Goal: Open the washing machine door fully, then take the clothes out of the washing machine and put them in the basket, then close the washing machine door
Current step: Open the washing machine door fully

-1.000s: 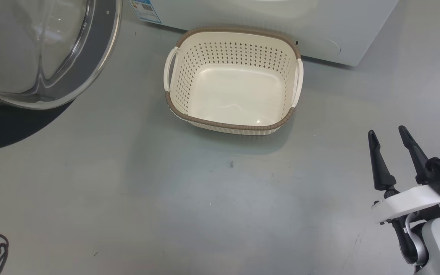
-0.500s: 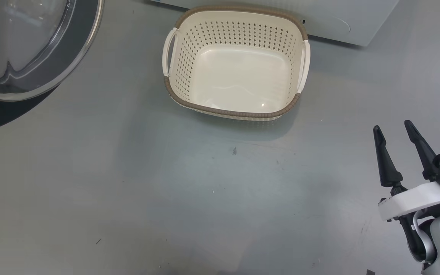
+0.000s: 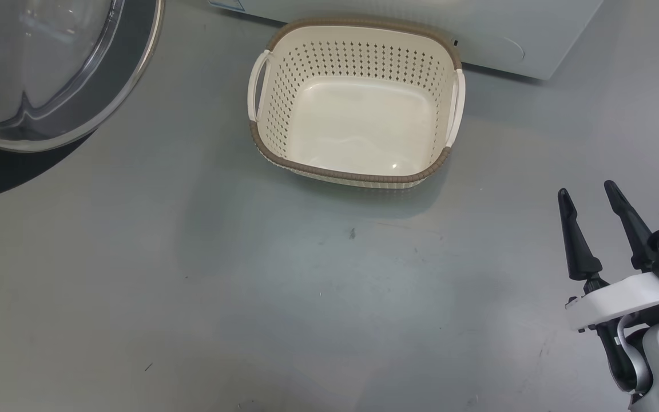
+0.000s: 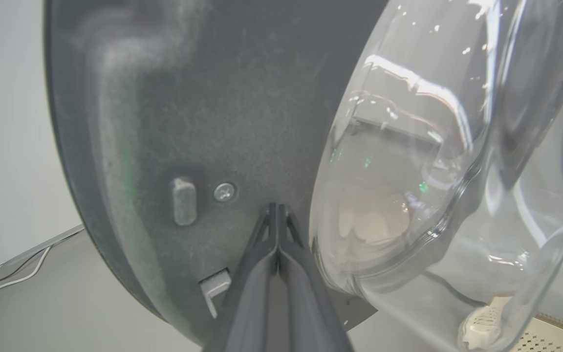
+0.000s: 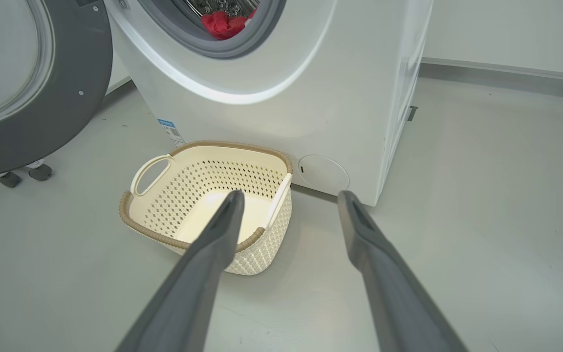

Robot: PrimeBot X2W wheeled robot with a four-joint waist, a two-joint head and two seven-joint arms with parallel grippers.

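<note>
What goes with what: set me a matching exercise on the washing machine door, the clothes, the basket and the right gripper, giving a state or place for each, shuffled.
Column one
1. washing machine door
2. clothes
3. basket
4. right gripper

Column two
A. empty, standing in front of the washing machine
B. standing open
C. fingers apart, holding nothing
D. red, lying inside the machine

Pairs: 1-B, 2-D, 3-A, 4-C
</note>
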